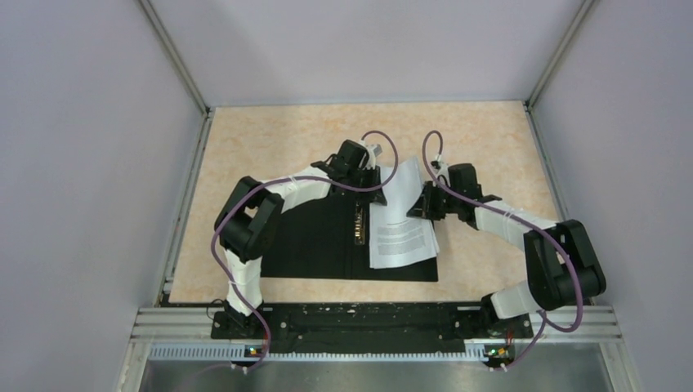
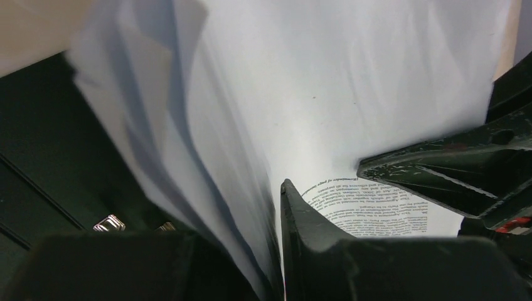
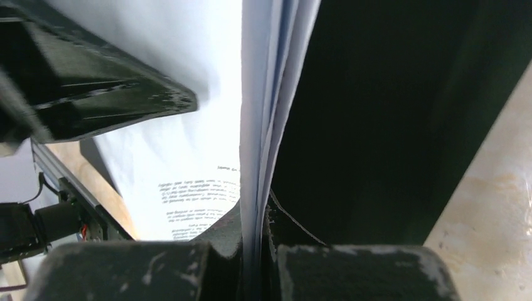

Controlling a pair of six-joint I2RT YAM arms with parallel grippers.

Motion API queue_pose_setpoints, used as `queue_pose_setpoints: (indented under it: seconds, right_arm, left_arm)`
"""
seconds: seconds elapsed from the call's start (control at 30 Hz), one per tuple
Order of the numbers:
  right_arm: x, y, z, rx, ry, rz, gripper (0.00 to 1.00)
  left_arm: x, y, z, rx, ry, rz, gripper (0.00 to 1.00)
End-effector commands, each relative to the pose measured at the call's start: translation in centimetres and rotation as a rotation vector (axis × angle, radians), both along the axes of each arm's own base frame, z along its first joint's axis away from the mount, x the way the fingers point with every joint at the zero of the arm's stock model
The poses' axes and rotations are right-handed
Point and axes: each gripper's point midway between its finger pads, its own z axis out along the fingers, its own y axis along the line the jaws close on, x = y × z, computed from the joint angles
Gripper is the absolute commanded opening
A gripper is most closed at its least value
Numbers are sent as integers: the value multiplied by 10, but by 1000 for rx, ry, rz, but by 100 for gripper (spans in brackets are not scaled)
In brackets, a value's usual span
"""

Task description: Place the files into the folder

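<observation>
The folder [image 1: 327, 245] lies open on the table, its black inside up, with the metal spine clip [image 1: 359, 224] down its middle. The files [image 1: 402, 219], white printed sheets, rest over its right half with their far end lifted. My left gripper [image 1: 369, 167] is closing on the files' far left edge; the sheets [image 2: 326, 94] run between its fingers. My right gripper [image 1: 426, 202] is shut on the files' right edge; the sheets [image 3: 263, 94] stand edge-on between its fingers, the black cover [image 3: 389, 113] behind them.
The tan table [image 1: 490, 139] is bounded by grey walls with metal rails at left and right. The arm bases stand on a black bar [image 1: 359, 318] at the near edge. The right gripper's finger [image 2: 439, 169] shows in the left wrist view.
</observation>
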Motion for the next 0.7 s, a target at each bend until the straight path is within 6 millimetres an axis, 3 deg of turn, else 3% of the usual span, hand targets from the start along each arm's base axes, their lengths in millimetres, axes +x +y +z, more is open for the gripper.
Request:
queue_pose_setpoints:
  seconds: [0.0, 0.2, 0.3, 0.4, 0.43, 0.53, 0.67]
  right_arm:
    - [21, 19, 63, 117, -280, 88, 0]
    - [46, 29, 151, 210, -713, 128, 0]
    - [63, 35, 178, 237, -861, 151, 0]
    - [91, 42, 187, 242, -918, 165, 6]
    - [101, 45, 182, 247, -907, 180, 9]
    - [126, 50, 191, 288, -944, 200, 17]
    - [157, 50, 192, 285, -983, 195, 37]
  left_arm:
    - [14, -2, 34, -66, -136, -73, 20]
    - [50, 10, 114, -147, -553, -190, 9]
    - [70, 20, 155, -216, -763, -221, 4]
    - [88, 32, 189, -308, -915, -230, 0]
    - [95, 36, 197, -323, -951, -229, 0]
    - [110, 39, 208, -339, -1021, -275, 0]
    - [126, 40, 210, -331, -1118, -298, 0]
